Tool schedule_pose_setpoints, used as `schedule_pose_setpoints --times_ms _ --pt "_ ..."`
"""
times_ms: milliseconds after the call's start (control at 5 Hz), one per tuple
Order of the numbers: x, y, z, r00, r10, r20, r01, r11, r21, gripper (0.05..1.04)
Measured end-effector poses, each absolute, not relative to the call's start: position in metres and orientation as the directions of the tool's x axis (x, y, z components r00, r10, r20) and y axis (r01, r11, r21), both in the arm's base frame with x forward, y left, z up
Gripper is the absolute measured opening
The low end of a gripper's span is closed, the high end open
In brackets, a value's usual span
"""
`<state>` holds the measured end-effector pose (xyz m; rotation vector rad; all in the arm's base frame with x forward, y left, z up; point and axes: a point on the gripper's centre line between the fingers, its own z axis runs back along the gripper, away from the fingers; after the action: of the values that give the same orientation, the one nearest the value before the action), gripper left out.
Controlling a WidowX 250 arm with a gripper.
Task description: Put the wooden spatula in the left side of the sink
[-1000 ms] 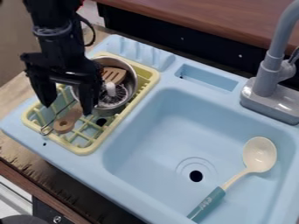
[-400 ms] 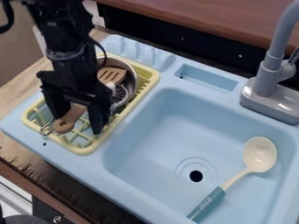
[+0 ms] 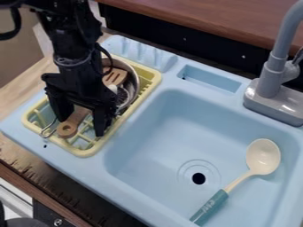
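Black gripper (image 3: 80, 127) hangs down at the left of the scene, with its tips low at the yellow dish rack (image 3: 84, 152). Its two fingers stand well apart, one on the left and one on the right, and the handle of the wooden spatula (image 3: 68, 129) is seen between them. There is a visible gap beside the handle, so the fingers are not clamped on it; whether one finger touches it, I cannot tell. The spatula lies in the rack, its round handle end toward the near side and its slotted head toward the far side, in the metal pot (image 3: 135, 84). To the right of the rack is the blue sink basin (image 3: 157, 155), where a cream spoon (image 3: 262, 157) with teal handle lies at the right side.
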<state>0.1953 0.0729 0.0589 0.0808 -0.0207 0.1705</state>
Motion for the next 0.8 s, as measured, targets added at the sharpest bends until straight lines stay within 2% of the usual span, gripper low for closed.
schedule_pose_setpoints --times_ms 200,400,600,800 --pt "0.194 0.071 0.059 0.983 0.183 0.014 -0.183 0.981 0.067 0.700" --pt "0.201 0.075 0.071 0.979 0.201 0.018 -0.202 0.977 0.063 0.408" --pt "0.200 0.076 0.074 0.979 0.206 -0.001 -0.205 0.977 0.065 0.265" --pt "0.200 0.076 0.078 0.977 0.213 -0.013 -0.212 0.976 0.056 0.263"
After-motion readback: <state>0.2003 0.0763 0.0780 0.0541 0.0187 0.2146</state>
